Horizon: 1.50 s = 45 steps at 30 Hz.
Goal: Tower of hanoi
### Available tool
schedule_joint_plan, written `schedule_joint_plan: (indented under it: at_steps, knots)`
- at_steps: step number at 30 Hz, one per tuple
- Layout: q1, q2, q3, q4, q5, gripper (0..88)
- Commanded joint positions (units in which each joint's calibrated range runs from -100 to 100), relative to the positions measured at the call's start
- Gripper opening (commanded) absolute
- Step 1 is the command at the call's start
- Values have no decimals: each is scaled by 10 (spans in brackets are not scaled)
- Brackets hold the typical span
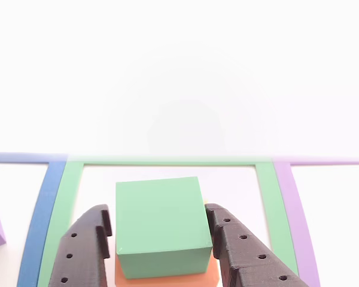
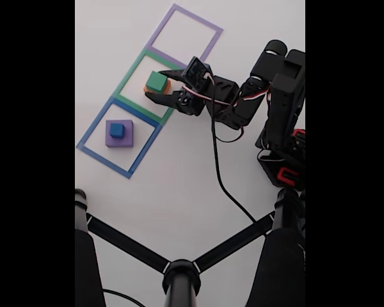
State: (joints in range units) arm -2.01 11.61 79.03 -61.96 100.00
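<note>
You are looking at the green cube (image 1: 160,224) sitting on the orange block (image 1: 167,276), the pair stacked inside the green taped outline (image 1: 167,161), the middle of three squares on the bench (image 2: 179,185). In the other view the cube is lying squarely between the two dark fingers (image 1: 84,248), one flanking each side face, the fingers spread around it, so the gripper (image 1: 161,230) is bracketing it rather than pinching it; I am judging that from the slivers of gap at both faces, and whether either pad is grazing the cube is too fine to tell. The cube has no long axis, so what is mattering to you is that its flat sides are running parallel to the fingers. In the fixed view the arm is reaching in from the right, while the blue cube (image 2: 118,130) is resting on the purple block (image 2: 110,139) in the blue taped outline (image 2: 89,148), and the purple taped outline (image 2: 211,29) is lying beyond.
</note>
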Motion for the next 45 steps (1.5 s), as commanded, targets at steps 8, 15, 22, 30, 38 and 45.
schedule_joint_plan:
  at_steps: [8,15,22,30,38,45]
  knots:
    - [-5,0,-17,-12,0,61]
    - [-15,-89,-16,63,0,59]
    - [-17,-340,-74,416,0,58]
    - [19,-503,-414,1025,0,55]
    - [80,-439,-886,1474,0,52]
    - [117,-407,-1074,1618,0,52]
